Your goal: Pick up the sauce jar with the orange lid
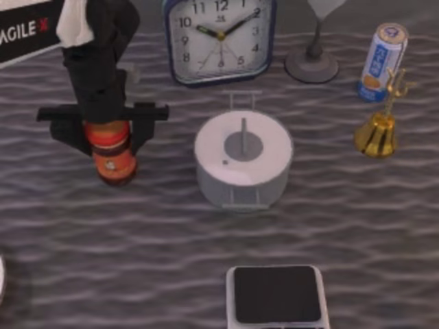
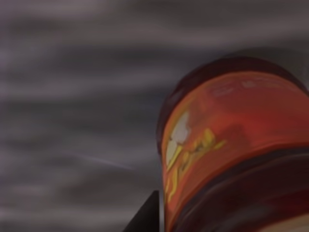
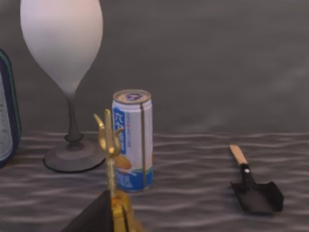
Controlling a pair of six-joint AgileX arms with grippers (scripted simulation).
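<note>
Between my left gripper [image 1: 110,133] fingers sits the small cylindrical sauce jar [image 1: 113,154] of orange-red sauce with a dark label band, clamped near its upper body; the orange lid is visible between the fingers. In the left wrist view the jar's base shows with table beyond it, so I judge it lifted. To finish well: keep the clamp firm, rise straight, avoid tilt. My right gripper is not seen.

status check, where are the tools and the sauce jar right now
Left tool clamped on the sauce jar at table's left side. Right tool out of view. Jar clear of the white round box; nothing in the way.
</note>
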